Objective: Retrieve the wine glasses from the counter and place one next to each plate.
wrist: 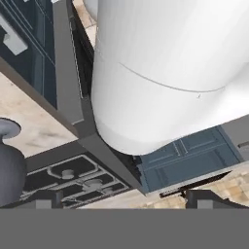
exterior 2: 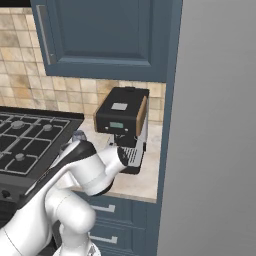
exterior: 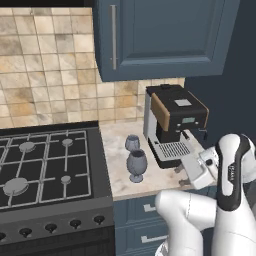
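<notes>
Gripper (wrist: 119, 198) jaws stand wide open and hold nothing; it hangs low at the counter's (exterior: 165, 181) front edge, just ahead of the coffee machine (exterior: 175, 120). Both glasses stand upright on the counter between the stove (exterior: 47, 165) and the machine: the big glass (exterior: 136, 165) nearer the edge, the small glass (exterior: 132, 143) behind it. From the gripper the big glass lies stove-ward, its stem vertical, so a level sideways approach looks right.

Kitchen: stove (exterior: 45, 165), coffee machine (exterior: 172, 122)
</notes>
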